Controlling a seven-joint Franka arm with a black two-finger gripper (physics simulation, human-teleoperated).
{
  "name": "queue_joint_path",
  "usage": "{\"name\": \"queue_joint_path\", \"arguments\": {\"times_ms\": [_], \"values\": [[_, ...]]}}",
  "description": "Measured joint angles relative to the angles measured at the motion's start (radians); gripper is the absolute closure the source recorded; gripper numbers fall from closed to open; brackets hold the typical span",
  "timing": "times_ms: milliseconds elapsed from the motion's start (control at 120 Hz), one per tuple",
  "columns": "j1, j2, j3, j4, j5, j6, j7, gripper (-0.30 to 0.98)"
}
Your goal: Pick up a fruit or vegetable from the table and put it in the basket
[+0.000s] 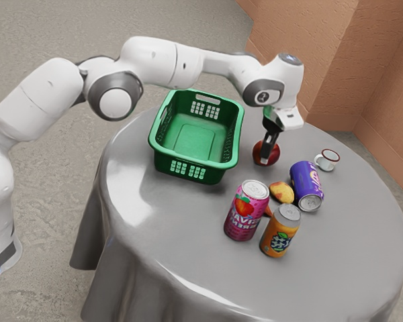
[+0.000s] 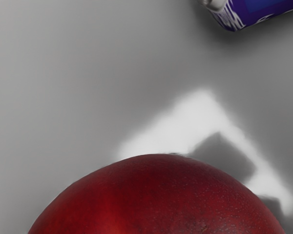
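The black gripper (image 1: 266, 153) points down at a round, dark red fruit (image 1: 275, 154) in the exterior view, overlapping its middle. Whether it holds the fruit cannot be told. Close under the hand, the same red fruit (image 2: 156, 200) looms large at the wrist view's lower edge. The green basket (image 1: 194, 164) stands on the table beside the fruit, toward the exterior view's left. A yellow-and-red fruit (image 1: 281, 192) lies among the cans, and a small reddish piece (image 1: 268, 211) is partly hidden behind them.
A purple can (image 1: 303, 183) lies on its side; in the wrist view part of this purple can (image 2: 263, 10) appears. Pink (image 1: 246, 213) and orange (image 1: 279, 235) cans stand near the yellow-and-red fruit. A white mug (image 1: 328, 159) is at the exterior view's right on the grey table (image 1: 342, 268).
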Motion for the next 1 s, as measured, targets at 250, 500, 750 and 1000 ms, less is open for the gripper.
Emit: {"name": "queue_joint_path", "arguments": {"times_ms": [250, 500, 750, 1000], "values": [[-0.005, -0.031, 0.0, 0.002, 0.004, 0.01, -0.002, 0.22], [-0.014, -0.228, 0.0, -0.033, 0.004, -0.046, -0.013, 0.3], [-0.01, -0.521, 0.024, -0.278, 0.001, -0.124, -0.05, 0.31], [-0.01, -0.728, 0.105, -0.542, -0.034, -0.148, -0.08, 0.32]]}}
